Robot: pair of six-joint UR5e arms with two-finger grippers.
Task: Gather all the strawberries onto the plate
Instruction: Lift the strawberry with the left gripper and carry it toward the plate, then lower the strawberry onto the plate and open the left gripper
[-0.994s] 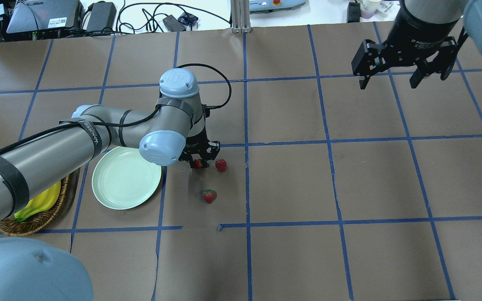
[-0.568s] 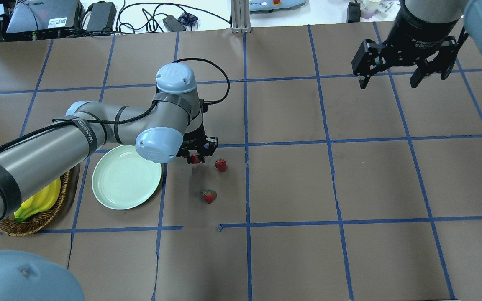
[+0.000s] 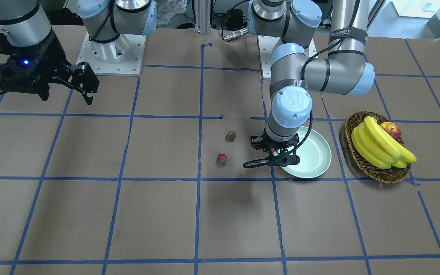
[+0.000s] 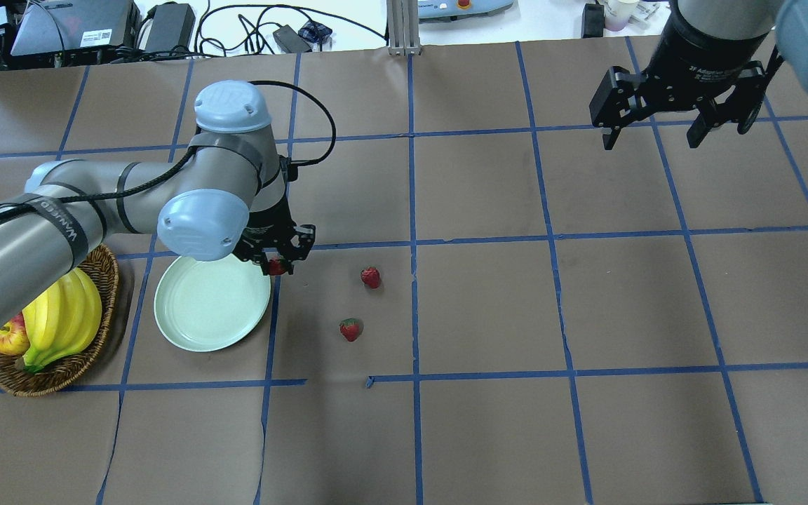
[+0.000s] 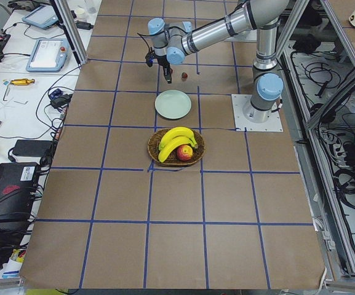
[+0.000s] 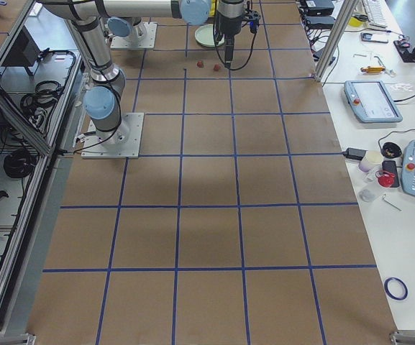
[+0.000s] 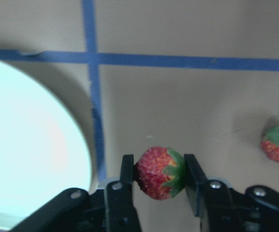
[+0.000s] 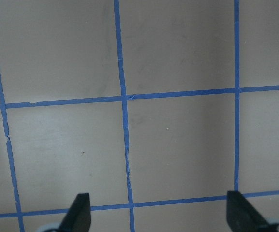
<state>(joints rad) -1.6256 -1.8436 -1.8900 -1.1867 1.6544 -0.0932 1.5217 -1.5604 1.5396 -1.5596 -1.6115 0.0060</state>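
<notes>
Strawberries, three: none yet on the plate [image 4: 193,319]; first strawberry [image 7: 159,172] pinched tight in left gripper [image 4: 279,262], just beside the rim; second strawberry [image 4: 370,277] and third strawberry [image 4: 351,329] loose on the table [image 4: 488,308]; right gripper [image 4: 651,139] spread wide, holding nothing.

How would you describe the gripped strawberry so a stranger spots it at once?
Find the pale plate beside the basket. Just off its rim hangs the left gripper, shut on a strawberry. The other two strawberries lie loose on the table.

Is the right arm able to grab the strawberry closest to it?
Probably yes. The right gripper is open and empty, and nothing stands between it and that strawberry, though it looks like a long stretch.
</notes>
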